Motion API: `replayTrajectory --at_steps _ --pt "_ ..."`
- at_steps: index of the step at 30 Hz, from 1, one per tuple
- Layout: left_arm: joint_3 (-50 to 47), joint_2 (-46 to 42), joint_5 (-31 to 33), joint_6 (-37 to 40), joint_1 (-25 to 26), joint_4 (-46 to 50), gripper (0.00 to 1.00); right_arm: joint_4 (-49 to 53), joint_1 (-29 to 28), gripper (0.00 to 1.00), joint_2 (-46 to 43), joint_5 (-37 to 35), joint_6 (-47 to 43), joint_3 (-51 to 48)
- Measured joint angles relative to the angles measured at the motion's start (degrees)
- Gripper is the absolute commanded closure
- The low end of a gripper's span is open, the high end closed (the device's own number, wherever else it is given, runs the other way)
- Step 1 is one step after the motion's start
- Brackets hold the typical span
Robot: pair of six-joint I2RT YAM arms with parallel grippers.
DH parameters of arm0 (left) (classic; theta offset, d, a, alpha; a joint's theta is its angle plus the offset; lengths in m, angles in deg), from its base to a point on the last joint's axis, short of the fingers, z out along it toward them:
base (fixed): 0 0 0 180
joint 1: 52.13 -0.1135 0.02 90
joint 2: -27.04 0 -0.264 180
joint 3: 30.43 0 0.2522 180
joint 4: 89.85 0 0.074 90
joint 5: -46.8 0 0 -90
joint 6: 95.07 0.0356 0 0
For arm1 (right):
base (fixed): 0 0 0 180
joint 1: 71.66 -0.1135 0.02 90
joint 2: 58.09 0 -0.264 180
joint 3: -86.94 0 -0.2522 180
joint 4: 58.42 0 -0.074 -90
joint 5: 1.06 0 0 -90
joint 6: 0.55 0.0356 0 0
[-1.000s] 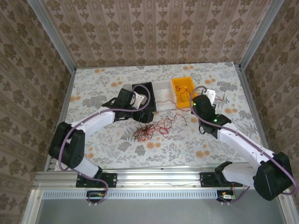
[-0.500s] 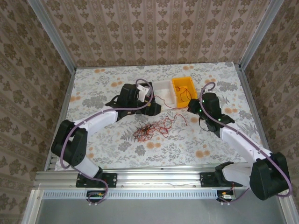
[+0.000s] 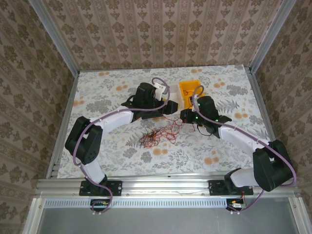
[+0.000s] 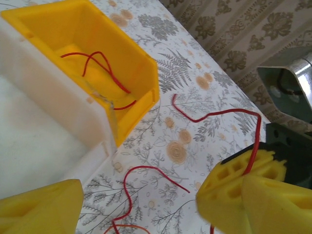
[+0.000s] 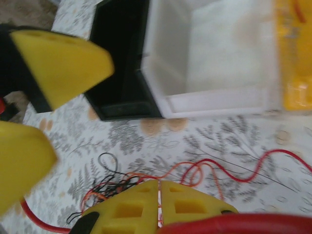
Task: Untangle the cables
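The right gripper [image 5: 159, 192] had its jaws clenched on a red cable [image 4: 219, 113]; the left gripper [image 4: 161, 192] held its jaws released just beside. The cables [image 3: 157, 136] lay tangled at the middle of the desk [image 3: 234, 146].

A table [image 3: 102, 95] covered in a pale floral pattern is shown. Three open bins are set in a row towards its far side: a black bin [image 5: 119, 58], a white bin [image 4: 44, 112] placed against it, and a yellow bin [image 3: 186, 89] pressed to the white one. A loose tangle of red cables [image 3: 158, 136] is spread near the middle, just in front of the bins. A few darker strands appear to be mixed in.
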Motion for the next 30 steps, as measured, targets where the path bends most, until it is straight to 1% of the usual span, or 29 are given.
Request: replayTrajectory --at_steps 8,12,14,16,17,20,21,22,24,25,28,30 --pt "1.1 0.4 -2.1 0.2 -0.5 0.5 0.15 0.3 -4.6 1.0 3.6 5.7 -7.1 3.3" --pt "1.1 0.6 -3.7 0.3 -0.9 1.4 0.18 0.4 -4.5 1.0 4.1 7.4 -8.5 3.4" --pt "1.2 0.8 -4.5 0.4 -1.1 1.6 0.24 0.3 -4.4 1.0 4.2 7.9 -8.6 3.4" --pt "1.7 1.3 -5.0 0.6 -1.1 2.0 0.34 -0.7 -4.5 1.0 4.2 9.6 -8.8 3.4" --pt "2.2 1.7 -5.4 0.5 -1.1 2.2 0.38 -1.4 -4.7 1.0 4.3 10.6 -8.9 3.4" --pt "3.4 2.8 -6.3 0.5 -1.0 2.3 0.45 -3.1 -5.3 0.99 4.5 13.6 -9.0 3.8" --pt "3.7 3.0 -6.5 0.5 -1.0 2.3 0.57 -3.3 -5.3 0.99 4.7 14.4 -9.0 4.2" --pt "3.9 3.0 -6.7 0.2 -1.0 2.4 0.66 -3.4 -5.3 1.0 4.8 14.9 -9.0 4.3" --pt "4.3 3.0 -7.1 0.2 -1.0 2.3 0.91 -3.7 -5.3 0.99 4.8 15.3 -9.0 4.6" --pt "4.4 3.0 -7.1 0.0 -1.0 2.4 1.0 -4.1 -5.3 0.99 4.8 15.4 -9.0 4.6" --pt "4.4 3.2 -6.7 -0.4 -1.2 2.7 1.0 -5.9 -4.7 0.99 4.8 15.3 -8.3 4.6" --pt "4.2 3.2 -5.5 -0.5 -1.5 2.6 1.0 -7.3 -3.7 0.96 4.6 15.2 -7.4 4.0"
